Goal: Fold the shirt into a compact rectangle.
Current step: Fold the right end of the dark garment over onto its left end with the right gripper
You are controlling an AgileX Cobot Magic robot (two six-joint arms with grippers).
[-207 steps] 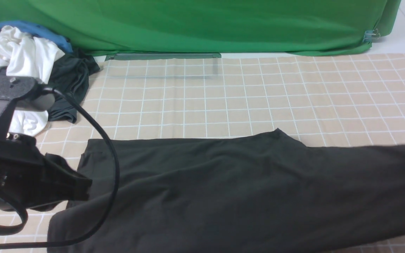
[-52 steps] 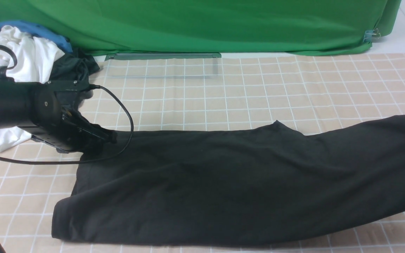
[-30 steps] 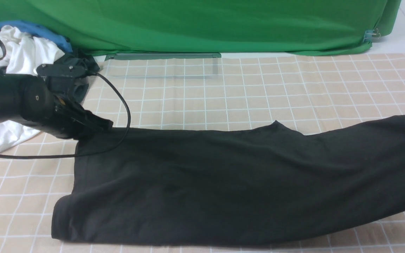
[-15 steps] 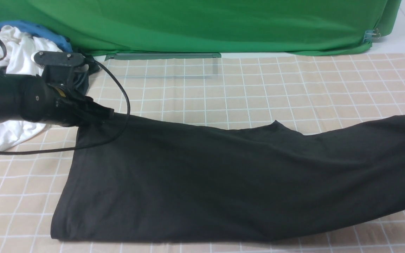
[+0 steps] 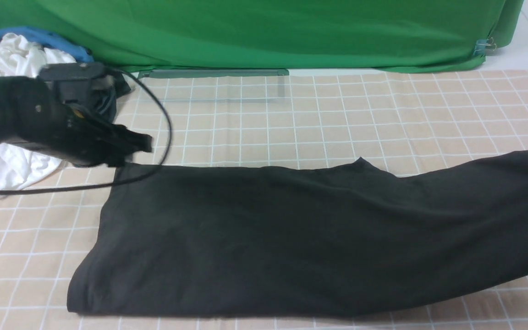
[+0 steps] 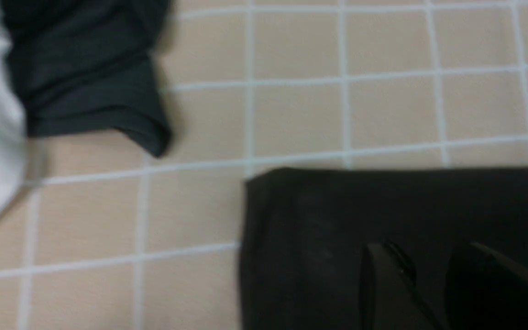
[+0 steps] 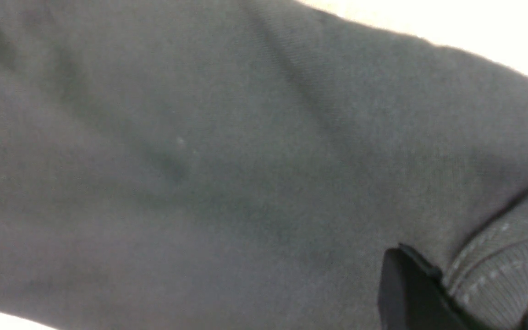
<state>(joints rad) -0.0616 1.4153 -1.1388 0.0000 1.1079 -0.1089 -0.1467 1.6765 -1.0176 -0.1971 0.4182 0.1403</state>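
Front view: the shirt (image 5: pixel 291 238) lies as a long black band across the lower frame on the checked desk (image 5: pixel 337 119), with the left jaws over its upper-left corner. Left wrist view: those jaws stand slightly apart and empty above the shirt (image 6: pixel 337 215). Right wrist view: the right jaws pinch the shirt's stitched hem (image 7: pixel 493 270) at lower right.
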